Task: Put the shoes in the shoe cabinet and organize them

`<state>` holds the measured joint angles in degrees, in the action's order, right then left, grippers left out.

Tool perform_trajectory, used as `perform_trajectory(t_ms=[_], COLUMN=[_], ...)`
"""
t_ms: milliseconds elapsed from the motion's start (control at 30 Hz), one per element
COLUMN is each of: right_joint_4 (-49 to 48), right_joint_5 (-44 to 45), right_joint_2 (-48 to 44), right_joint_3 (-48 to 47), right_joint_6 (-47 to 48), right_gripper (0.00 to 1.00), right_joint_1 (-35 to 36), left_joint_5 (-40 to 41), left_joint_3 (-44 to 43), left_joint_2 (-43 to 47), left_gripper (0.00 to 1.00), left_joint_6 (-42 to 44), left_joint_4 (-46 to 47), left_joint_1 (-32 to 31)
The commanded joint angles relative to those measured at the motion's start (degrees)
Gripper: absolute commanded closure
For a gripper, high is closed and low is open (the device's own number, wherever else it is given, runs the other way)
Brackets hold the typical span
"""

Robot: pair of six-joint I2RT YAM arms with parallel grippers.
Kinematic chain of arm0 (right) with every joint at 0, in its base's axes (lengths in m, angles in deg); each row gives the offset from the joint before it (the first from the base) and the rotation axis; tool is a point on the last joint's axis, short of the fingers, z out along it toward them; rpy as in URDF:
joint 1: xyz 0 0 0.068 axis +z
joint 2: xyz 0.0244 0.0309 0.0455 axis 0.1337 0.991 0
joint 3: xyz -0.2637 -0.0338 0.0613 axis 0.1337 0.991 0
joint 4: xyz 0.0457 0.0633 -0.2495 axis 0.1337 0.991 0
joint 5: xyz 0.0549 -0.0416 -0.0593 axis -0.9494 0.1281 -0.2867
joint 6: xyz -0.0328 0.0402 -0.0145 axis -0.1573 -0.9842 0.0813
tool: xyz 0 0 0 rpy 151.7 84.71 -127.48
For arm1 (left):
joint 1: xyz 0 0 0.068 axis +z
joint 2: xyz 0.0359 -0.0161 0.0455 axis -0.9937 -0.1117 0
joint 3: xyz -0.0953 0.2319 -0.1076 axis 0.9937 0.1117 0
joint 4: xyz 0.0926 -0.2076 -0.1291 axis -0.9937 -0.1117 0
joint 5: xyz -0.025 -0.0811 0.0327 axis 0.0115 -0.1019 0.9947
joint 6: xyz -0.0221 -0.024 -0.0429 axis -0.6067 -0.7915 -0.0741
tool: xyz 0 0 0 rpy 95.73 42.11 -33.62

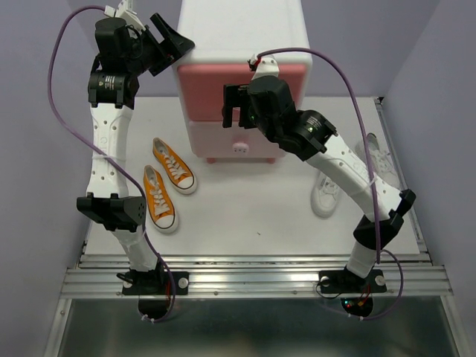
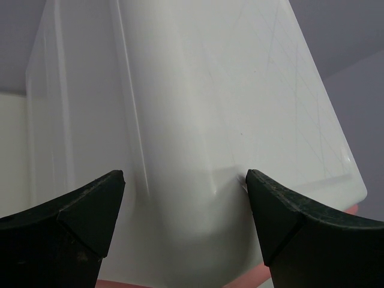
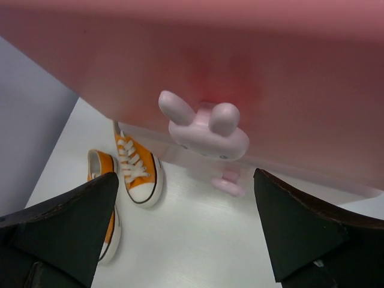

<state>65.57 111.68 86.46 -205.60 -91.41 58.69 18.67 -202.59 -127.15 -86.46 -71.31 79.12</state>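
Shoe cabinet [image 1: 238,44] standing at far centre of table [image 1: 245,208]. Left gripper [image 2: 185,180] spread wide at its white upper left corner, grasping nothing. Right gripper [image 3: 186,186] likewise released, facing upper drawer's bunny knob [image 3: 207,132]. Orange sneakers [image 1: 174,165] lying left of cabinet, white sneakers [image 1: 325,195] right, partly under right arm.

So the whole setup sits in a little booth of matte lavender-purple walls [image 1: 30,111]: there's that left one, a right wall [image 1: 442,89], and a back wall [image 1: 342,44] in the same colour. A smooth white flat desk [image 1: 245,219] fills the space between them. Along its near edge runs a ribbed silver aluminium rail [image 1: 253,274], and a thin metal strip [image 1: 386,119] lines its right side. Below the rail there's a dull grey-green glossy panel [image 1: 253,327]. Lighting is soft and even, and the shadows on the desk are pretty faint.
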Motion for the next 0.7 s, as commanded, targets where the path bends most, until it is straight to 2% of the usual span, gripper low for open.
perform_trajectory(t_ms=[0,33,467,567,667], right_joint_4=[-5.31,-5.23,-5.49,-6.72,-6.64], right_joint_5=[13.95,17.19,26.45,25.84,26.01], right_joint_2=[2.25,3.56,9.19,10.34,12.09], right_joint_3=[-4.57,-6.06,-11.87,-12.40,-14.24], right_joint_6=[-1.33,-0.89,-1.15,-0.10,-0.10], right_gripper=[0.00,0.00,0.02,0.07,0.19], right_joint_1=[2.60,2.61,3.14,3.14,3.14], left_joint_5=[-0.25,-0.17,1.86,2.03,2.56], left_joint_3=[0.31,0.31,1.89,2.07,2.77], left_joint_2=[-1.13,-1.13,-1.57,-1.66,-1.31], left_gripper=[0.08,0.08,0.07,0.08,0.07], left_joint_6=[4.13,4.22,6.07,6.24,6.51], left_joint_4=[-3.92,-4.44,-7.08,-7.52,-7.52], left_joint_1=[-0.54,-0.63,-0.63,-0.63,-0.63])
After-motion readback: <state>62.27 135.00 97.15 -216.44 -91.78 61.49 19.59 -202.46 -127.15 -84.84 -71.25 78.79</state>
